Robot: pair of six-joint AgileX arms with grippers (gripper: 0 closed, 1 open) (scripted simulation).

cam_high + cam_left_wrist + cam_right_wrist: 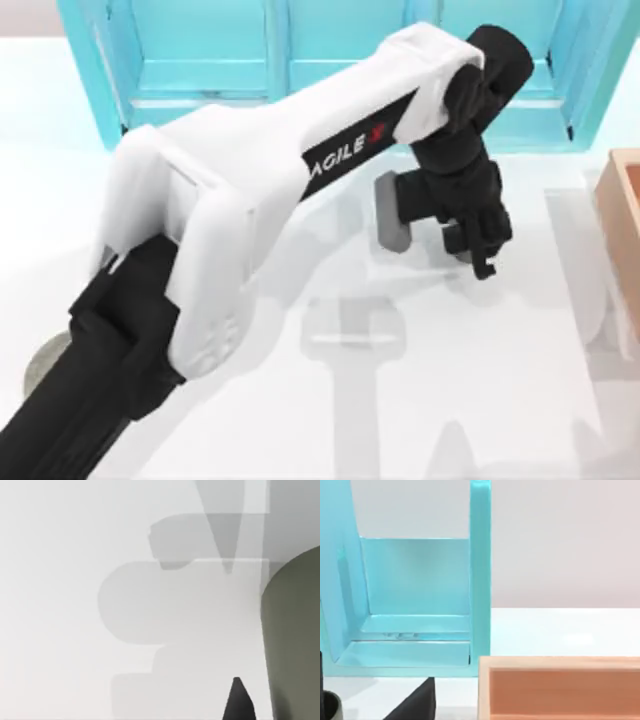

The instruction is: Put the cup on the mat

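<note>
Near the middle of the white worktop (520, 400), a bit toward 1 o'clock, stands the cup (392, 213). It is a small grey-green cup with no handle. The left arm (250, 190) reaches all the way across from 7 o'clock, and the left jaws hang down at its far end. In the top view the cup is almost wholly hidden under the left jaws. It is so well hidden that I cannot tell if they touch.

From the left arm's own camera, the cup (295, 645) is very big and close, and it stands up straight. One dark jaw tip pokes up right next to its wall, with a thin strip of white between them. I cannot tell if the left jaws are open, closed or holding the cup.

The mat (45, 362) is a flat round grey disc. It lies well apart from the cup, at the 8 o'clock edge, mostly hidden under the left arm.

A blue cupboard (200, 60) stands at 12 o'clock and an orange box (622, 230) at 3 o'clock. The right arm's camera faces both. Low in that view are the cup's rim (331, 706) and a black wedge (417, 702). I cannot tell how the right jaws stand.
</note>
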